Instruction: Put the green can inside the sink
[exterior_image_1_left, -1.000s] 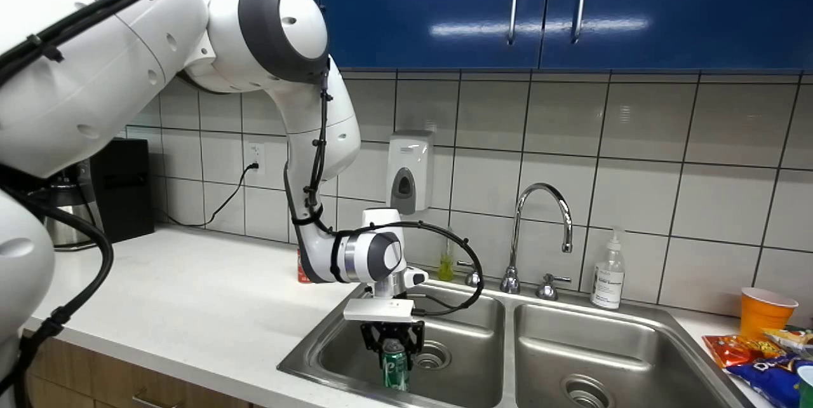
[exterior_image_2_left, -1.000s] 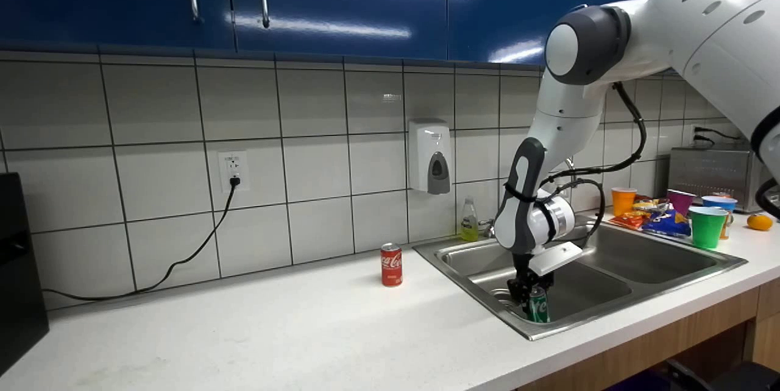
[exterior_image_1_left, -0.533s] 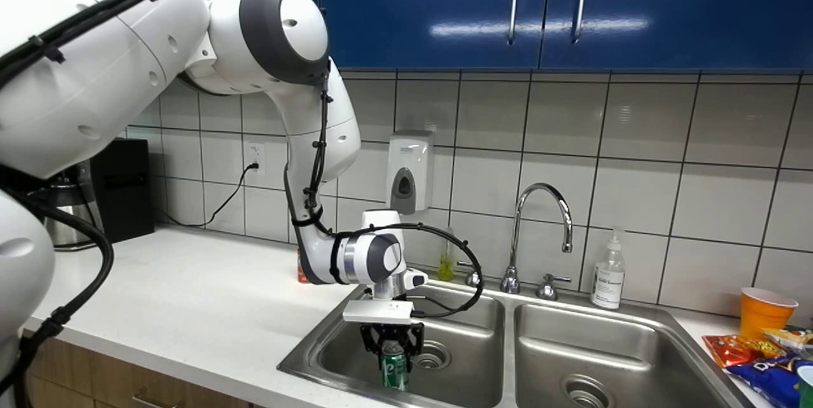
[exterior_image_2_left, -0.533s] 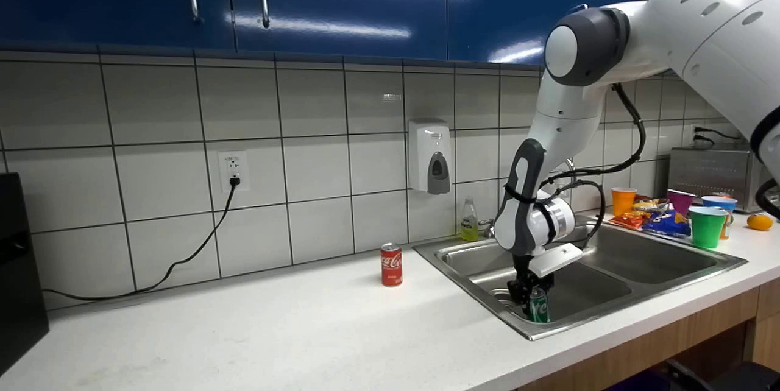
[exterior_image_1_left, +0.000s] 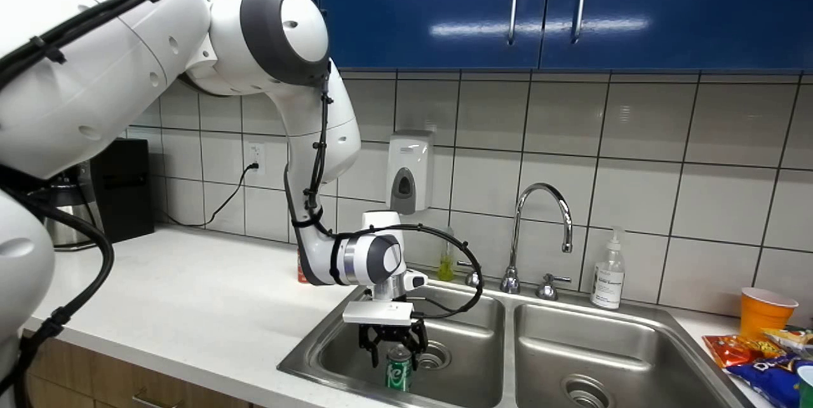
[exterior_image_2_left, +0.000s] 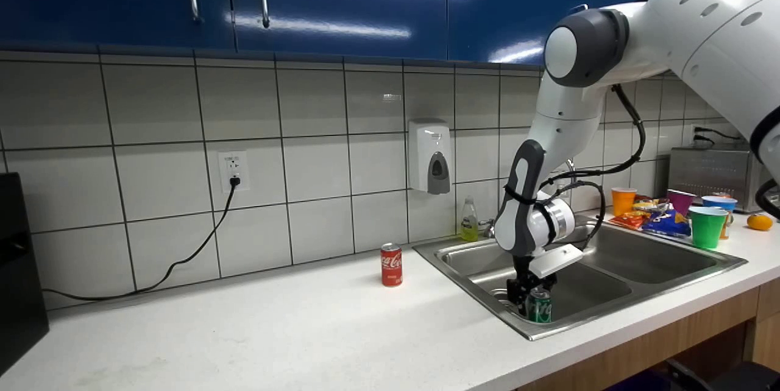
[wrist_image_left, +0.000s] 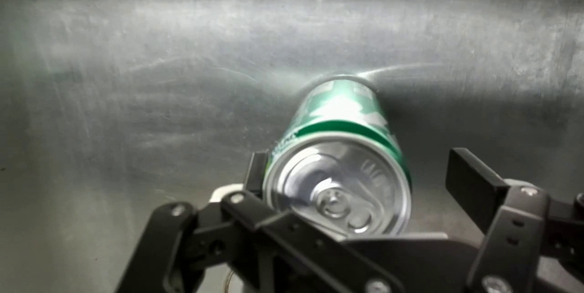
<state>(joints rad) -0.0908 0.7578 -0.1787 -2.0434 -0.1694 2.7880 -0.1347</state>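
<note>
In an exterior view the robot arm point(exterior_image_2_left: 567, 117) hides most of the gooseneck faucet point(exterior_image_2_left: 570, 164); in an exterior view it leaves just a red strip of the Coca-Cola can point(exterior_image_1_left: 302, 272). There the bottom edge crops the stainless sink point(exterior_image_1_left: 509, 351) and the right edge a green cup point(exterior_image_1_left: 806, 387); small print on the pump bottle point(exterior_image_1_left: 608, 281) is unreadable. In the wrist view the jaws cover part of the rim of the green can point(wrist_image_left: 338, 165); whether the nearer jaw touches it cannot be told.

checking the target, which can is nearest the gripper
The green can, straddled by the open gripper in the sink; the red can stands on the counter.
</note>
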